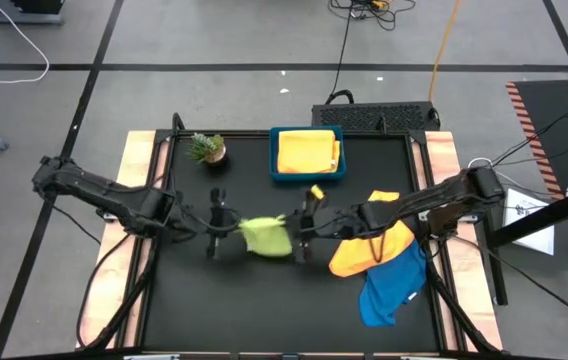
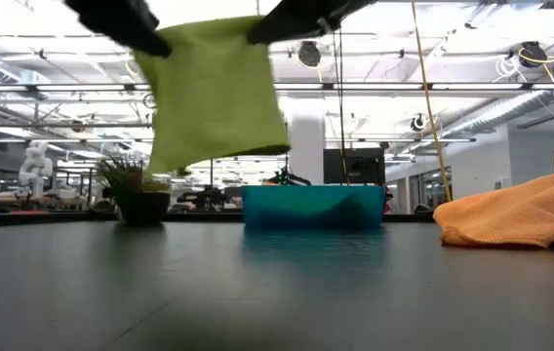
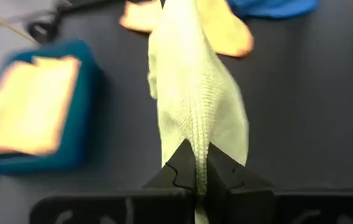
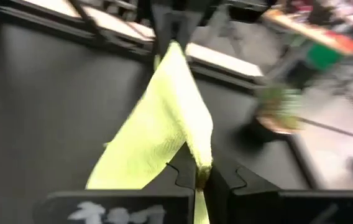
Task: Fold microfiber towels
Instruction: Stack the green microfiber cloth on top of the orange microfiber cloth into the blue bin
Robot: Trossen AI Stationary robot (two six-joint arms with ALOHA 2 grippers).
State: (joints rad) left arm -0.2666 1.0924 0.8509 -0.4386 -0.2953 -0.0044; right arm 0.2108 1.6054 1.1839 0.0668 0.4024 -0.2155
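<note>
A lime green microfiber towel (image 2: 214, 93) hangs above the middle of the table, stretched between my two grippers. My left gripper (image 1: 232, 228) is shut on its left end and my right gripper (image 1: 296, 232) is shut on its right end. A folded yellow towel (image 1: 307, 152) lies in the blue tray (image 1: 276, 172) at the back. An orange towel (image 1: 364, 252) lies crumpled at the right, partly over a blue towel (image 1: 392, 292). My left gripper pinches the green towel's upper left corner (image 3: 195, 158) between its two fingers, coming from the table's left and slanting down. My right gripper pinches the upper right corner (image 4: 201, 163) from the table's right, slanting slightly down. The towel hangs below both as a sheet, its lower edge (image 2: 220, 161) clear of the table.
A small potted plant (image 1: 207, 149) stands at the back left beside the tray. The orange towel (image 2: 516, 213) and the blue one take up the right side. Bare black tabletop (image 1: 234, 300) lies in front of and below the hanging towel.
</note>
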